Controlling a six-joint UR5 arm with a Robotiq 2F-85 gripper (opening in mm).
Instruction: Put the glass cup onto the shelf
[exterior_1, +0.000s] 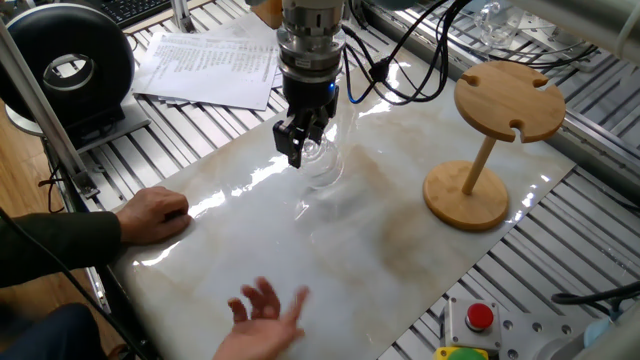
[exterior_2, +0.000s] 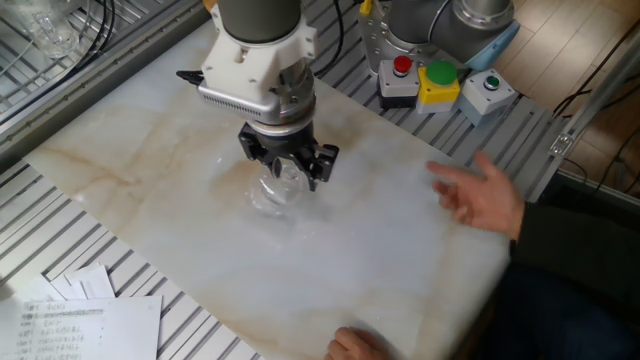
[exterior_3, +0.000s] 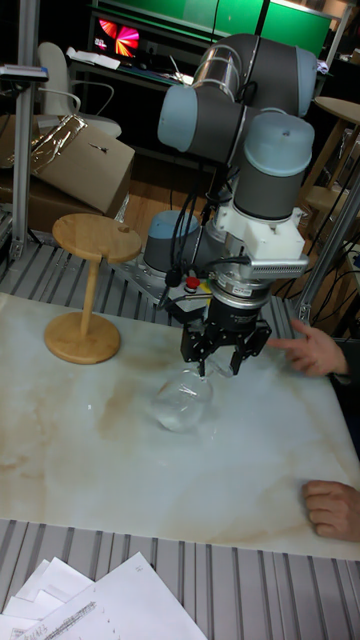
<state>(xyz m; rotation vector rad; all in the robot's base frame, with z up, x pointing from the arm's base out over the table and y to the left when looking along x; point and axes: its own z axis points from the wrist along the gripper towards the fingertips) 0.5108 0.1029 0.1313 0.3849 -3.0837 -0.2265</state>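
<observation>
The glass cup (exterior_1: 321, 162) (exterior_2: 274, 192) (exterior_3: 183, 402) is tilted, its bowl low over the marble table (exterior_1: 350, 250) and its stem up between the fingers. My gripper (exterior_1: 299, 142) (exterior_2: 290, 167) (exterior_3: 222, 362) points down and is partly open around the stem end of the glass cup. The bamboo shelf (exterior_1: 508, 100) (exterior_3: 97, 240) stands upright to one side, well apart from the gripper, with its slotted disc bare. Its round base (exterior_1: 466, 195) rests on the marble.
A person's hand (exterior_1: 155, 214) lies flat on the table and another hand (exterior_1: 266, 312) (exterior_2: 478, 194) is raised with fingers spread near the front edge. Papers (exterior_1: 212, 58) and a black round device (exterior_1: 70, 65) sit behind. Button boxes (exterior_2: 432, 82) stand near the arm's base.
</observation>
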